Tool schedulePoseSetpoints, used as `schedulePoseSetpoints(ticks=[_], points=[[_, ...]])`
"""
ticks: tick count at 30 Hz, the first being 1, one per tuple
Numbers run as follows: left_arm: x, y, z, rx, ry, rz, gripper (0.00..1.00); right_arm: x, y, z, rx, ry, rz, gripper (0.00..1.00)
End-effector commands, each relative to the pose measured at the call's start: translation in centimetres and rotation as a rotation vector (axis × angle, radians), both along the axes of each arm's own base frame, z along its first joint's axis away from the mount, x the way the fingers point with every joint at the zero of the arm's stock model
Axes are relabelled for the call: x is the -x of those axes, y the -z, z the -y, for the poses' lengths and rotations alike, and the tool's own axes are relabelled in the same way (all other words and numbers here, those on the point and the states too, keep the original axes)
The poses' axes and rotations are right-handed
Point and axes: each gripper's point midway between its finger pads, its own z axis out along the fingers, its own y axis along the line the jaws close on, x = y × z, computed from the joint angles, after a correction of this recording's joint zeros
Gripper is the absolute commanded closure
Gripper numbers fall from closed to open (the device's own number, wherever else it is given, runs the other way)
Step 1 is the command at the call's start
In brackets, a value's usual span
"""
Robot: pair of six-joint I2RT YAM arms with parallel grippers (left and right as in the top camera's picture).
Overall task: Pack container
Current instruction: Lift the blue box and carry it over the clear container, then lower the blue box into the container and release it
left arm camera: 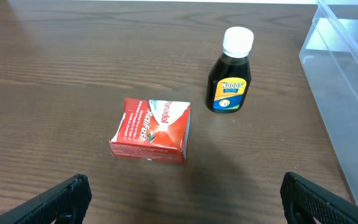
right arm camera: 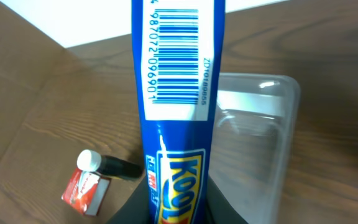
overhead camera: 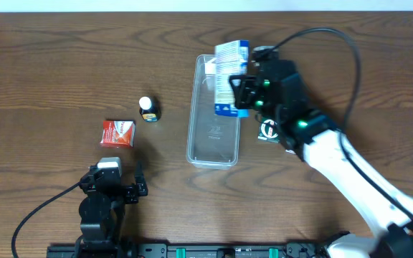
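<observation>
Overhead view: looks straight down from high above the wooden surface (overhead camera: 63, 64), with the near edge at the bottom of the frame, taking in most of its width.

Left wrist view: low and close above the near-left part, tilted down and facing the far edge. The left gripper (left arm camera: 188, 202) frames the two bottom corners. It shares with the overhead view the red box (left arm camera: 151, 130), the dark bottle (left arm camera: 230, 78) and one wall of the container (left arm camera: 328, 93).

Right wrist view: very close against a blue carton (right arm camera: 179, 93) in the right gripper (right arm camera: 179, 214), looking down toward the far edge. The same box, bottle and container show small on either side.
</observation>
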Motion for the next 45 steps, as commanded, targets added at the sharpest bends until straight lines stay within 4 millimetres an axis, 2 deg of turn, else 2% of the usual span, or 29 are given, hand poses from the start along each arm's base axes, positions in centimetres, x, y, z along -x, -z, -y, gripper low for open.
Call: schedulePoseSetpoints(ticks=[1,6,14,20,22,23,25,27,29,33,36,41,45], points=[[0.2,0.9,-0.1,0.0,-0.006,-0.027,0.02,-1.2,2.2,-1.2,-0.01,0.028,-0.032,0.83],[0.2,0.9,-0.1,0.0,-0.006,-0.027,0.02,-2.3,5.9,-1.7,0.016,0.029,-0.075,0.81],[0.2,0.9,-0.1,0.0,-0.006,-0.027,0.02,-2.5,6.2,-2.5,-0.051,0.061,-0.104,0.81],[0.2,0.9,-0.1,0.0,-0.006,-0.027,0.02,-2.4,7.8,-2.7,-0.141,0.169,-0.215,0.81],[0.2,0.9,-0.1,0.0,-0.006,-0.027,0.02,-2.5,8.3,-3.0,-0.167,0.19,-0.24,0.75],[0.2,0.9,-0.1,0.0,-0.006,-0.027,0.02,-2.6,8.5,-3.1,-0.172,0.189,-0.238,0.69],[0.2,0.9,-0.1,0.0,-0.006,-0.027,0.02,-3.0,8.5,-3.3,-0.182,0.187,-0.224,0.49],[0.2,0.9,-0.1,0.0,-0.006,-0.026,0.02,-3.4,7.8,-3.4,-0.192,0.178,-0.193,0.43],[0.2,0.9,-0.1,0.0,-0.006,-0.027,0.02,-4.0,6.2,-3.8,-0.204,0.118,-0.117,0.41],[0.2,0.9,-0.1,0.0,-0.006,-0.027,0.02,-4.5,2.8,-4.1,-0.268,0.063,-0.038,0.47],[0.2,0.9,-0.1,0.0,-0.006,-0.027,0.02,-4.1,1.4,-4.1,-0.272,0.029,-0.008,0.6],[0.2,0.9,-0.1,0.0,-0.006,-0.027,0.02,-2.9,2.0,-6.1,-0.219,-0.043,0.019,0.79],[0.2,0.9,-0.1,0.0,-0.006,-0.027,0.02,-2.5,3.8,-7.2,-0.137,-0.046,0.04,0.94]])
